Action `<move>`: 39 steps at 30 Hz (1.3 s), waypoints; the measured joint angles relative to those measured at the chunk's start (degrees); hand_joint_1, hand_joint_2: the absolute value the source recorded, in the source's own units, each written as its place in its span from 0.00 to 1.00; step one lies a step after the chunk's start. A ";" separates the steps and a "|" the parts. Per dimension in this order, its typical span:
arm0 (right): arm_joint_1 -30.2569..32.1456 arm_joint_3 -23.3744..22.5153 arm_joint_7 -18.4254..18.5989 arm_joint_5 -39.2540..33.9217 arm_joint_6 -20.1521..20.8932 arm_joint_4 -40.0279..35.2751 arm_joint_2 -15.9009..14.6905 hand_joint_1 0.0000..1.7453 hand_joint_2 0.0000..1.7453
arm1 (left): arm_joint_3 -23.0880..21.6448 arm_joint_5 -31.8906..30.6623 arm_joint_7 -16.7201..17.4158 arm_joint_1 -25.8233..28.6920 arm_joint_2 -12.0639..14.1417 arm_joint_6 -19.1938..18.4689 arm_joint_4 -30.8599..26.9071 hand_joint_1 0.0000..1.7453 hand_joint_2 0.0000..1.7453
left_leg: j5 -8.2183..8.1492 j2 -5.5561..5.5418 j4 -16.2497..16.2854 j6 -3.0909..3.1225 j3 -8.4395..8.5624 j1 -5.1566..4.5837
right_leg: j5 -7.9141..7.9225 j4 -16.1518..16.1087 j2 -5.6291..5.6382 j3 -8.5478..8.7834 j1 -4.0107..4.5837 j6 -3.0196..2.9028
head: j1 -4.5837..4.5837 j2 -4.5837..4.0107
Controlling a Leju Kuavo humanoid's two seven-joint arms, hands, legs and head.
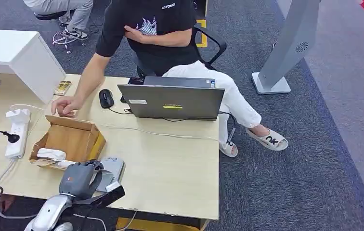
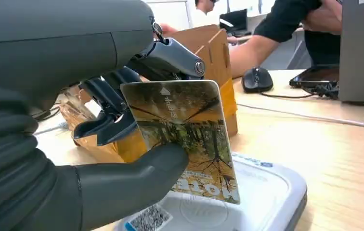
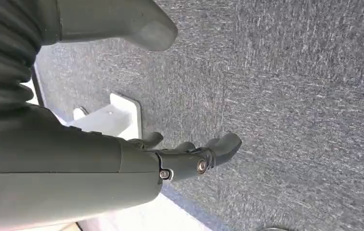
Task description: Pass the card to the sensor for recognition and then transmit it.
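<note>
In the head view, a power strip [image 1: 16, 132] lies at nine o'clock on the desk [image 1: 170, 168]. At seven o'clock the left hand [image 1: 79, 179] pinches the card [image 2: 189, 139] between thumb and fingers, just above the white reader [image 2: 266, 192], beside the cardboard box [image 1: 74, 137]. A person's hand [image 1: 64, 106] rests at the box's twelve o'clock. The right hand [image 3: 189, 159] hangs over carpet [image 3: 305, 96], holding nothing, fingers loosely apart.
</note>
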 joint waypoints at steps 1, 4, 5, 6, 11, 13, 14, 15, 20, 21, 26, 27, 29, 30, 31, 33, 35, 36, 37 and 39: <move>0.00 0.00 0.00 -0.02 0.00 0.00 0.00 0.00 1.00 | 0.00 0.00 0.00 0.00 0.07 -0.04 -0.15 1.00 1.00 | 0.00 0.00 0.00 0.00 0.00 0.00 | 0.00 0.00 0.00 0.00 0.00 0.00 | 0.02 0.00; 0.00 -0.02 -0.02 -0.13 0.05 0.00 0.00 0.00 1.00 | 0.00 0.00 0.00 -0.01 0.11 -0.09 -0.48 1.00 1.00 | 0.00 0.00 0.00 0.00 0.00 0.00 | 0.00 0.00 0.00 -0.01 0.00 0.00 | 0.02 0.00; 0.00 -0.02 -0.02 -0.15 0.04 -0.02 0.00 0.00 1.00 | 0.00 0.00 0.00 -0.01 0.13 0.02 -0.68 1.00 1.00 | 0.00 0.00 0.00 0.00 -0.01 0.00 | 0.00 0.00 0.00 -0.02 0.00 0.00 | 0.00 0.00; 0.04 -0.02 -0.02 -0.15 0.04 -0.02 0.00 0.00 1.00 | 0.00 0.04 0.00 -0.09 0.26 0.11 -1.13 1.00 1.00 | 0.00 0.00 0.00 0.00 -0.01 0.00 | 0.00 0.00 0.00 -0.03 0.00 0.00 | 0.02 0.00; 0.21 0.00 -0.46 -0.11 -0.04 -0.39 0.00 0.00 1.00 | 0.48 1.93 -0.04 -2.88 1.82 0.11 -5.13 1.00 1.00 | 0.01 -0.02 0.00 0.00 -0.01 0.01 | 0.01 0.00 -0.03 -0.01 0.01 -0.01 | 0.00 0.00; 0.48 0.00 -0.90 0.09 -0.04 -0.77 0.00 0.00 1.00 | 0.85 2.30 -0.46 -4.82 2.86 -0.59 -7.13 1.00 1.00 | 0.06 -0.03 0.00 -0.04 -0.01 0.03 | 0.01 0.01 -0.03 0.00 0.02 -0.01 | 0.02 0.00; 0.58 0.00 -1.07 0.26 -0.04 -0.90 0.00 0.00 1.00 | 1.07 2.41 -0.57 -5.75 3.48 -0.85 -7.92 1.00 1.00 | 0.07 -0.03 0.00 -0.05 -0.01 0.03 | 0.02 0.02 -0.03 0.01 0.02 -0.02 | 0.04 0.00; 0.66 0.00 -1.22 0.50 -0.04 -1.03 0.00 0.00 1.00 | 1.33 2.45 -0.70 -6.62 4.05 -1.12 -8.68 1.00 1.00 | 0.07 -0.05 0.00 -0.05 -0.01 0.03 | 0.03 0.02 -0.04 0.01 0.02 -0.04 | 0.02 0.00; 0.88 0.00 -2.03 1.66 -0.30 -1.16 0.00 0.00 1.00 | 1.86 2.16 -1.05 -9.19 6.96 -0.53 -11.80 1.00 1.00 | 0.07 -0.02 0.00 -0.06 -0.01 0.03 | 0.05 0.03 -0.02 -0.02 0.02 -0.07 | 0.02 0.00; 0.88 0.00 -2.05 2.03 -0.39 -1.16 0.00 0.00 1.00 | 2.33 3.01 -0.96 -9.87 7.56 -0.24 -12.45 1.00 1.00 | 0.07 -0.03 0.00 -0.06 -0.02 0.04 | 0.05 0.03 -0.03 -0.03 0.02 -0.07 | 0.02 0.00; 0.93 0.00 -2.36 2.71 -0.50 -1.16 0.00 0.00 1.00 | 5.79 5.62 -0.42 -12.66 9.72 0.24 -14.82 1.00 1.00 | 0.07 0.00 0.00 -0.06 -0.02 0.04 | 0.05 0.04 -0.01 -0.03 0.02 -0.07 | 0.02 0.00; 0.99 0.00 -2.38 2.89 -0.59 -1.16 0.00 0.00 1.00 | 6.58 5.95 -0.20 -13.08 10.10 0.33 -14.91 1.00 1.00 | 0.07 0.00 0.00 -0.06 -0.02 0.04 | 0.05 0.04 -0.01 -0.03 0.03 -0.07 | 0.02 0.00; 1.04 0.00 -2.38 3.02 -0.79 -1.14 0.00 0.00 1.00 | 8.53 7.83 0.42 -13.82 10.21 0.66 -15.04 1.00 1.00 | 0.07 -0.01 0.00 -0.06 -0.02 0.04 | 0.05 0.04 -0.01 -0.03 0.03 -0.07 | 0.02 0.00; 1.04 0.00 -2.38 3.02 -0.92 -1.14 0.00 0.00 1.00 | 9.44 8.61 0.70 -14.08 10.21 0.85 -15.19 1.00 1.00 | 0.07 -0.01 0.00 -0.06 -0.01 0.04 | 0.05 0.04 -0.01 -0.02 0.02 -0.07 | 0.02 0.00; 1.04 0.00 -2.38 3.02 -0.98 -1.14 0.00 0.00 1.00 | 10.03 8.83 0.74 -14.39 10.21 0.94 -15.30 1.00 1.00 | 0.07 -0.01 0.00 -0.06 -0.01 0.04 | 0.05 0.04 -0.01 -0.02 0.02 -0.07 | 0.02 0.00; 1.04 0.02 -2.38 3.02 -1.03 -1.14 0.00 0.00 1.00 | 10.97 9.14 0.83 -14.80 10.27 1.05 -15.52 1.00 1.00 | 0.07 -0.02 0.00 -0.06 -0.01 0.03 | 0.05 0.04 -0.02 -0.01 0.02 -0.07 | 0.02 0.00; 1.02 0.04 -2.38 3.02 -1.07 -1.14 0.00 0.00 1.00 | 11.52 9.20 0.85 -14.87 10.27 1.03 -15.52 1.00 1.00 | 0.07 -0.01 0.00 -0.06 -0.01 0.03 | 0.05 0.04 -0.01 -0.01 0.02 -0.07 | 0.02 0.00; 1.04 0.04 -2.38 3.02 -1.07 -1.14 0.00 0.00 1.00 | 11.63 9.20 0.85 -14.88 10.27 1.03 -15.52 1.00 1.00 | 0.07 -0.01 0.00 -0.06 -0.01 0.03 | 0.06 0.04 -0.01 -0.02 0.02 -0.08 | 0.02 0.00; 1.06 0.04 -2.38 3.02 -1.07 -1.14 0.00 0.00 1.00 | 11.76 9.22 0.89 -14.89 10.29 1.03 -15.52 1.00 1.00 | 0.07 0.01 0.00 -0.06 -0.01 0.03 | 0.06 0.04 0.00 -0.02 0.02 -0.08 | 0.02 0.00; 1.07 0.04 -2.36 3.02 -1.20 -1.14 0.00 0.00 1.00 | 12.35 9.96 1.40 -14.89 10.25 0.98 -15.52 0.00 1.00 | 0.07 0.02 0.00 -0.06 -0.01 0.03 | 0.06 0.04 0.02 -0.03 0.02 -0.09 | 0.02 0.00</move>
